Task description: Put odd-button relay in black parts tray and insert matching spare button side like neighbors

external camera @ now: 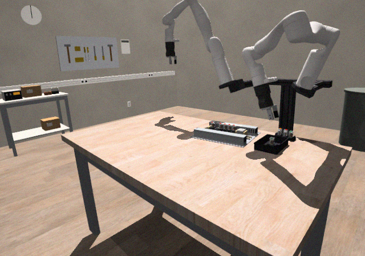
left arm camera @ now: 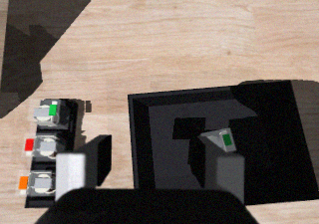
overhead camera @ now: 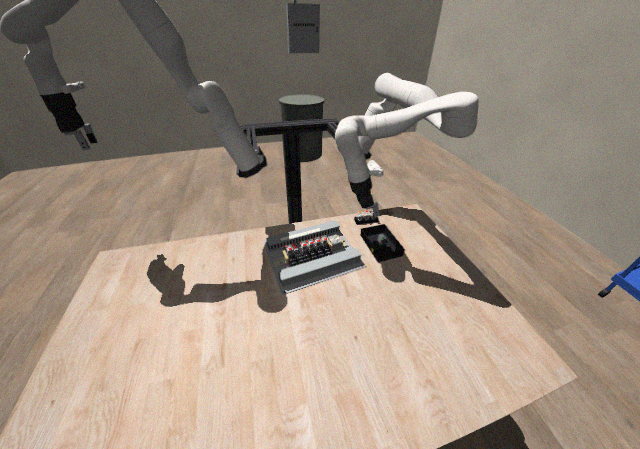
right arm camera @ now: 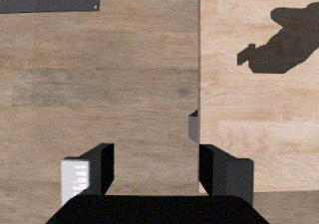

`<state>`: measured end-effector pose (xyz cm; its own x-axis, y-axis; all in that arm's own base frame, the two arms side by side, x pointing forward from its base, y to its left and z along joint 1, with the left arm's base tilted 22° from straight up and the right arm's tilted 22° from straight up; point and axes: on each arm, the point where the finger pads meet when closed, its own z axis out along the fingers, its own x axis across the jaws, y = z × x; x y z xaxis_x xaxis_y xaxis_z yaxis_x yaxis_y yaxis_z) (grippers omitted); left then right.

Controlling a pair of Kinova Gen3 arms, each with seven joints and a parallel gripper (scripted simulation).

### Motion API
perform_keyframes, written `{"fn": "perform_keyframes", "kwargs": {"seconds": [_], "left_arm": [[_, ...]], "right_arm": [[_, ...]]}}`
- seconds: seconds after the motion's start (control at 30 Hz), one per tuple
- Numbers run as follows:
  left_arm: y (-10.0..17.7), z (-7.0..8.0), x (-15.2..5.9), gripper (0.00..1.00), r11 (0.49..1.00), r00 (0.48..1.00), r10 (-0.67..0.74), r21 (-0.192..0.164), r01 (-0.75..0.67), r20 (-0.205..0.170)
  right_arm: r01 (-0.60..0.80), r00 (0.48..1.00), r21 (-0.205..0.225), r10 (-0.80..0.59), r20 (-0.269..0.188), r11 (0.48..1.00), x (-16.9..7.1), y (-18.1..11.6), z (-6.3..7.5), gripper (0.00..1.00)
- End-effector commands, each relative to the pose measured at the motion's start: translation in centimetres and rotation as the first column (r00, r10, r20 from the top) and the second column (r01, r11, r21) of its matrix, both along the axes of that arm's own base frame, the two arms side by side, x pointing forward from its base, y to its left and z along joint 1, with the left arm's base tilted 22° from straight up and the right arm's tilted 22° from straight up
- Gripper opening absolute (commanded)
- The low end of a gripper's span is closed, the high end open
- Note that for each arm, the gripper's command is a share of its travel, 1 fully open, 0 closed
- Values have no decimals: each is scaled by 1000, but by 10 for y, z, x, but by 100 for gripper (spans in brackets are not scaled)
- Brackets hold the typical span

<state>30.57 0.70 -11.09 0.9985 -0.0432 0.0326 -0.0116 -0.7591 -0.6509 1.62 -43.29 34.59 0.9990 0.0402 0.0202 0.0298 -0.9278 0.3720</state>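
Observation:
The relay panel (overhead camera: 323,268) (external camera: 219,135) lies on the table with a row of red-buttoned relays; a gap shows in the row in the top view. A relay with a green button (external camera: 271,140) (left arm camera: 226,139) lies in the black tray (external camera: 263,147) (left arm camera: 132,134), tilted. The rack (left arm camera: 73,120) (overhead camera: 366,221) holds three spares: green (left arm camera: 46,114), red (left arm camera: 47,147) and orange (left arm camera: 42,183). My left gripper (left arm camera: 152,152) (external camera: 273,116) is open and empty, above and between rack and tray. My right gripper (right arm camera: 157,161) (overhead camera: 86,142) (external camera: 173,61) is open and empty, high beyond the table edge.
The tray stands between the panel and the table's right side in the top view, with the rack just behind it. The panel's raised grey side walls flank the relay row. A pale block (overhead camera: 335,239) sits at the row's tray-side end. The black stand (overhead camera: 293,186) rises behind the table.

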Motion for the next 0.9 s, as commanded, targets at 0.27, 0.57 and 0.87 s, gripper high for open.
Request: {"fn": "perform_keyframes", "kwargs": {"seconds": [0.27,0.57,0.87], "left_arm": [[-15,-3,-32,100,1000,1000,1,21,-1,3],[-25,-5,-55,100,1000,1000,1,21,-1,3],[-39,-8,-84,100,1000,1000,1,21,-1,3]], "right_arm": [[0,1000,-1,0,1,1000,0,0,1,100],[0,1000,-1,0,1,1000,0,0,1,100],[0,1000,-1,0,1,1000,0,0,1,100]]}}
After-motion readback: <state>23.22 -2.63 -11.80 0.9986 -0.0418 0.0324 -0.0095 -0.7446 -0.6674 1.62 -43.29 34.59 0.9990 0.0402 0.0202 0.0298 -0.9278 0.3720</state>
